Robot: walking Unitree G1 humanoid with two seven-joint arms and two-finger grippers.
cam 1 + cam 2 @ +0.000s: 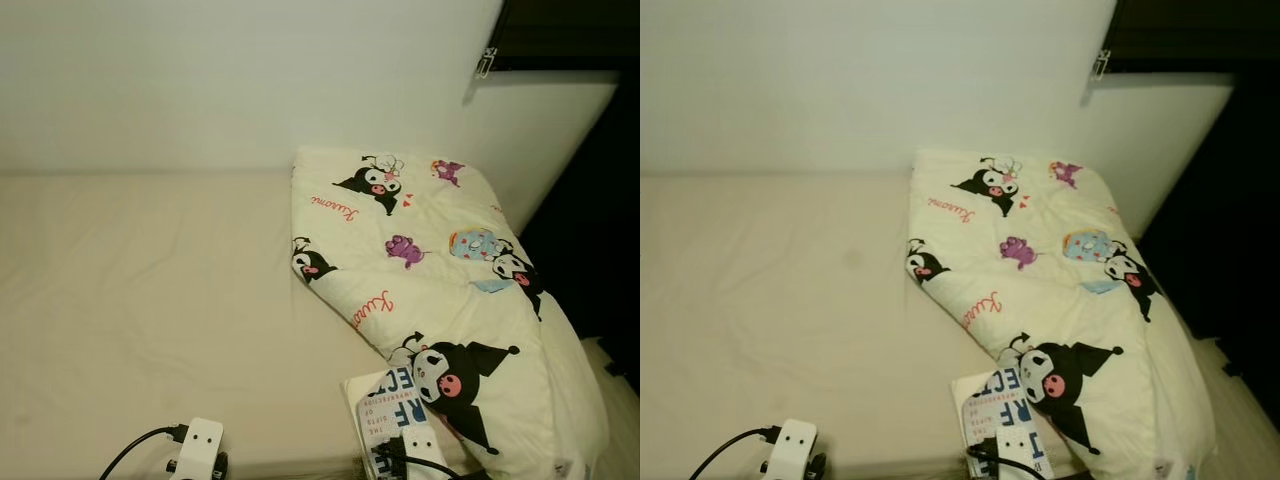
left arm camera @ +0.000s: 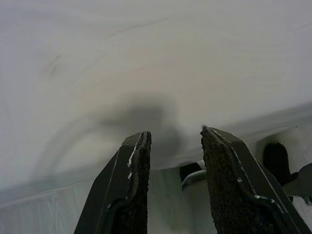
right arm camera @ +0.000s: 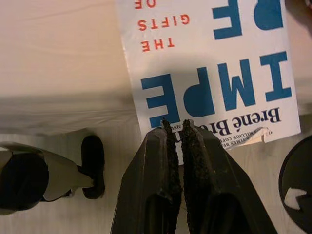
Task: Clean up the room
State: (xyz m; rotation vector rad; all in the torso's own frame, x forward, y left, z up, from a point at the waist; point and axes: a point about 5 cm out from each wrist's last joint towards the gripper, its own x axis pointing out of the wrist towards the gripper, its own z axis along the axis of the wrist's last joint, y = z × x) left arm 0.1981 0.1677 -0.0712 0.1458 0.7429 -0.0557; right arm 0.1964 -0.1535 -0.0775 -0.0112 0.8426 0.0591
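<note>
A white book (image 3: 209, 63) with big blue and small red letters lies flat at the front edge of the bed, partly tucked under the cartoon-print quilt (image 1: 430, 270). It also shows as the book (image 1: 385, 410) from the head. My right gripper (image 3: 175, 124) is shut, its fingertips over the book's near edge, with nothing seen between them. My left gripper (image 2: 175, 136) is open and holds nothing. It hovers over the bare cream sheet (image 2: 146, 58) by the bed's front edge. The white wrist of the left arm (image 1: 200, 445) sits left of the book.
The cream bed sheet (image 1: 150, 300) stretches left and back to a white wall (image 1: 250, 80). The folded quilt covers the bed's right side. A dark gap (image 1: 595, 250) lies beyond the bed on the right. Pale floor (image 3: 58, 214) runs under the bed's front edge.
</note>
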